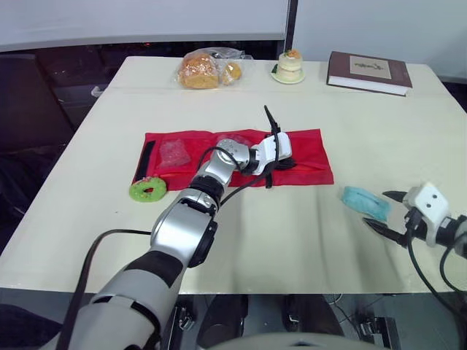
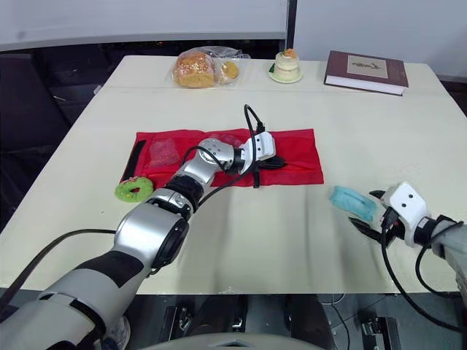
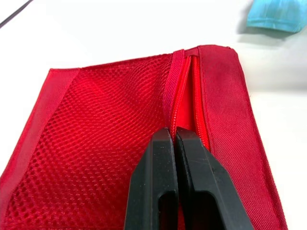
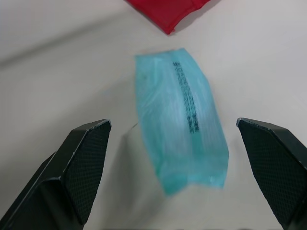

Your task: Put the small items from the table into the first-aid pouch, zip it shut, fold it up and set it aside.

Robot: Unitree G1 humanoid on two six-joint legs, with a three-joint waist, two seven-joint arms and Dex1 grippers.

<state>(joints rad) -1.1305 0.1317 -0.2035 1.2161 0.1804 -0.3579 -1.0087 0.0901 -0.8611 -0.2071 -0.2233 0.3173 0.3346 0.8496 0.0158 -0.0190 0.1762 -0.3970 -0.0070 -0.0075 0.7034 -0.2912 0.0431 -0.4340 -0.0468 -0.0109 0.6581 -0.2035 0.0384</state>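
Smooth cream table (image 1: 292, 240) — mesh-fronted red pouch (image 1: 306, 149), crinkly teal packet (image 1: 361, 200).

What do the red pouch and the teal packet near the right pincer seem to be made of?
Flat red first-aid pouch: matte woven fabric, probably nylon or polyester; weave shows on the border, with a mesh panel and zipper. Small teal packet: thin, slightly glossy plastic film, semi-translucent, black print, crimped end; likely a sealed wrapper.
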